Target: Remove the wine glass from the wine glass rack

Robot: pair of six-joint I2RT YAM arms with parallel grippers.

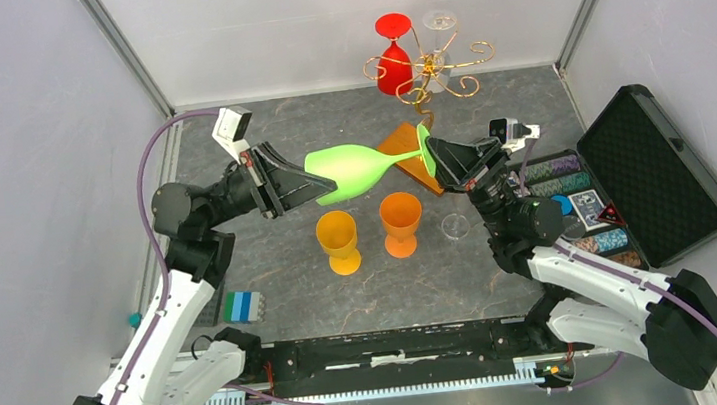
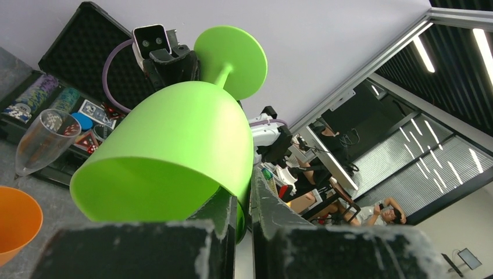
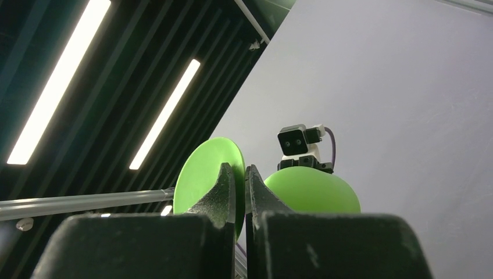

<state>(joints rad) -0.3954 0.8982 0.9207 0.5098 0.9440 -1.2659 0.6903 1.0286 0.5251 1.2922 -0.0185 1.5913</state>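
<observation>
Between my left fingers [image 2: 224,218] sits the rim of the green wine glass [image 2: 174,145]. They are pressed almost together, with only the thin wall of the bowl pinched in the gap. My right fingers [image 3: 224,192] are closed just as tightly at the other end, on the edge of the round foot, with the stem itself in plain view outside them.

Gripped at both ends, the glass lies on its side in the air, with its mouth toward my left arm and its foot toward my right. It is clear of the wine glass rack [image 1: 434,66], which stands at the back of the worktop [image 1: 284,296] on its amber base [image 1: 397,145]. From above, the foot of the glass hangs over the near part of that base.

On the rack's gold curls a red glass [image 1: 394,68] hangs upside down, with the foot of a clear one [image 1: 439,21] beside it. Below the green glass two orange glasses [image 1: 338,240] stand upright on the worktop, and a clear flute [image 2: 43,139] stands near my right arm. Farther right an open black case [image 1: 653,172] holds chips and cards.
</observation>
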